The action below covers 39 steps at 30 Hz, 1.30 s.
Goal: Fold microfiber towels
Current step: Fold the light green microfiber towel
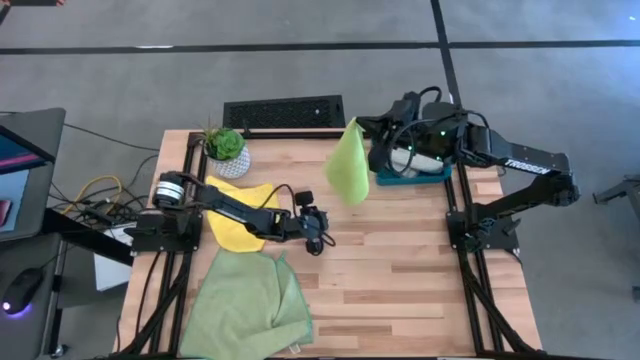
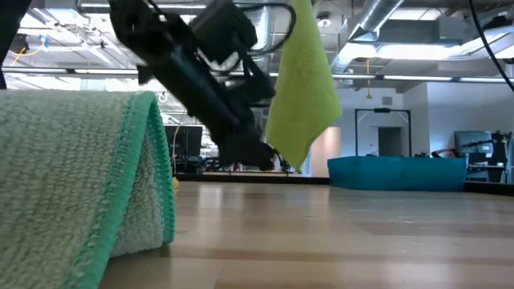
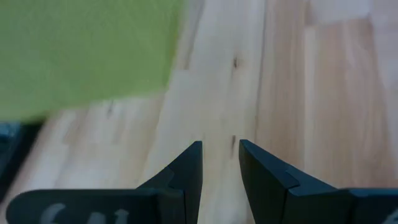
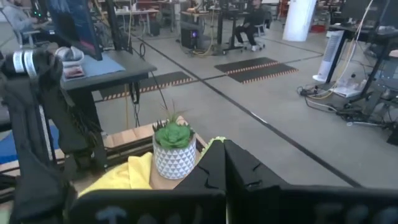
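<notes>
I see the right gripper (image 1: 362, 128) clamped on the top corner of the lime green towel (image 1: 348, 165), which hangs free above the table (image 1: 400, 270), beside the teal tray (image 1: 440, 174). My left gripper (image 3: 221, 163) sits low over bare wood, fingers a narrow gap apart, holding nothing. The yellow towel (image 1: 238, 225) and pale green towel (image 1: 245, 300) lie behind it.

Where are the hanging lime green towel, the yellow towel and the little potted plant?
lime green towel (image 1: 348, 165), high view, middle of the hanging cloth
yellow towel (image 1: 237, 229), high view, flat middle part
potted plant (image 1: 226, 144), high view, green leaves
</notes>
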Available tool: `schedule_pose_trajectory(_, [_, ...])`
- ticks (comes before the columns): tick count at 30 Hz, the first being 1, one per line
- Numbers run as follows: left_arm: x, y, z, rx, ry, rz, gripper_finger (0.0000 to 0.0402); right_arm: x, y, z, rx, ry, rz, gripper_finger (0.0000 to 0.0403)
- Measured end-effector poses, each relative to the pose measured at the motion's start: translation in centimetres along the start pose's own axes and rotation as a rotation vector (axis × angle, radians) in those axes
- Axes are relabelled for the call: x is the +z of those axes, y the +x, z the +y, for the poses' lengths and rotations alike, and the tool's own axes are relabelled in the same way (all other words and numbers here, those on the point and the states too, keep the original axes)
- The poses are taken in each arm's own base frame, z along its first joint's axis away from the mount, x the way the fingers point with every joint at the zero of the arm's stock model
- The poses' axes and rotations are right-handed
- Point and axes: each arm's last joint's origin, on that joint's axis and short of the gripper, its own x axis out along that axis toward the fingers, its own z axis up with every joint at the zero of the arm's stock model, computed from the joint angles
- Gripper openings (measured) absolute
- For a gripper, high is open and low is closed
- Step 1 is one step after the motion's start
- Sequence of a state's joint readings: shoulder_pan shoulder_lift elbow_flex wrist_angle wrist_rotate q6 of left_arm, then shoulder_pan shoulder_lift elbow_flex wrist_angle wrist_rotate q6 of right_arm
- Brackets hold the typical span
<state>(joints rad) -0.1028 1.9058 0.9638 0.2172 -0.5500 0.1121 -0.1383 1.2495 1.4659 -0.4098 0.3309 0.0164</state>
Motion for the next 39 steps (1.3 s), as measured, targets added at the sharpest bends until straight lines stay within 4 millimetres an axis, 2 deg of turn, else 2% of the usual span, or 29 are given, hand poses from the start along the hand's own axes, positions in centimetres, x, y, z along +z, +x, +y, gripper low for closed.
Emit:
schedule_pose_trajectory(5, [-0.2,1.4,-0.4,0.071,-0.172,-0.053,0.0097,0.1,0.0,0.0,-0.004,0.001,-0.001,0.0008])
schedule_pose_trajectory(10, [-0.7,2.7,-0.6,0.097,-0.204,-0.1,0.0097,0.1,-0.1,0.0,-0.004,0.0,0.001,0.0008])
schedule_pose_trajectory(16, [-1.0,4.3,-0.5,0.096,-0.355,-0.179,0.0097,0.1,-0.1,0.0,-0.004,-0.002,0.0,0.0008])
schedule_pose_trajectory(19, [-1.3,4.7,-0.4,0.129,-0.323,-0.185,0.0097,0.1,-0.1,0.0,-0.004,-0.001,-0.001,0.0008])
schedule_pose_trajectory(22, [-1.9,5.2,-0.6,0.252,-0.289,-0.18,0.0097,0.1,-0.1,0.0,-0.003,-0.012,-0.002,0.0008])
schedule_pose_trajectory(26, [-2.1,5.6,-0.6,0.344,-0.316,-0.19,0.0097,0.1,-0.1,0.0,-0.004,-0.016,-0.004,0.0008])
schedule_pose_trajectory(31, [-1.8,5.4,-0.5,0.345,-0.321,-0.219,0.0097,0.2,-0.1,0.0,-0.006,-0.014,-0.01,0.0008])
schedule_pose_trajectory(35, [-1.6,5.5,-0.7,0.256,-0.313,-0.236,0.0097,0.2,-0.1,0.0,-0.007,-0.015,-0.01,0.0008])
schedule_pose_trajectory(39, [-1.6,5.5,-0.8,0.24,-0.332,-0.243,0.0097,0.2,-0.1,0.0,-0.007,-0.015,-0.01,0.0008])
